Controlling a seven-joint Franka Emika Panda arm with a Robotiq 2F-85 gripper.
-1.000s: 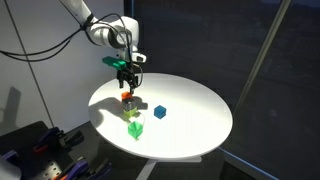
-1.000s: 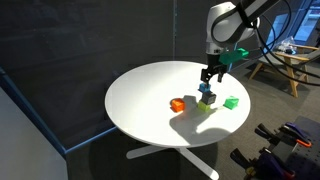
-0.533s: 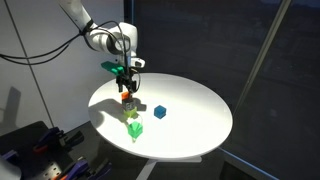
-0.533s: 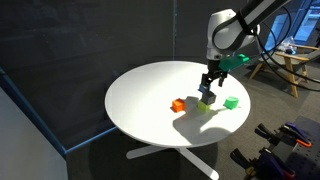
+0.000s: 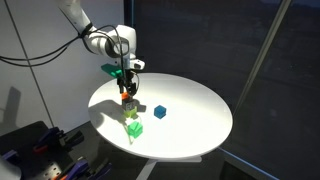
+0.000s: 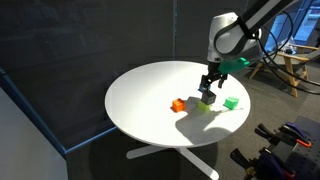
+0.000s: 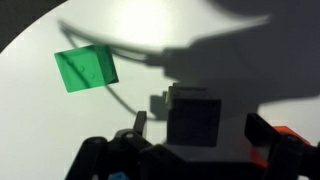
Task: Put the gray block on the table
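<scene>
The gray block point(image 7: 193, 118) lies in the arm's shadow on the white round table point(image 6: 140, 95), dark in the wrist view. It also shows in an exterior view point(image 6: 207, 98), on top of the yellow-green cube point(image 6: 203, 107). My gripper point(image 7: 200, 125) hangs right over the block, with one finger on each side and a gap at both. The jaws are open. The gripper also shows in both exterior views point(image 5: 127, 86) point(image 6: 209, 86).
An orange cube point(image 6: 178, 104) point(image 7: 284, 140) lies on one side of the gray block, and a green cube point(image 6: 231, 102) point(image 7: 86, 70) on the other. A blue cube point(image 5: 159, 112) sits nearer the table's middle. The table edge point(image 5: 110, 125) is close to the cubes.
The gripper has shifted only slightly over the cubes. The cubes have not moved.
</scene>
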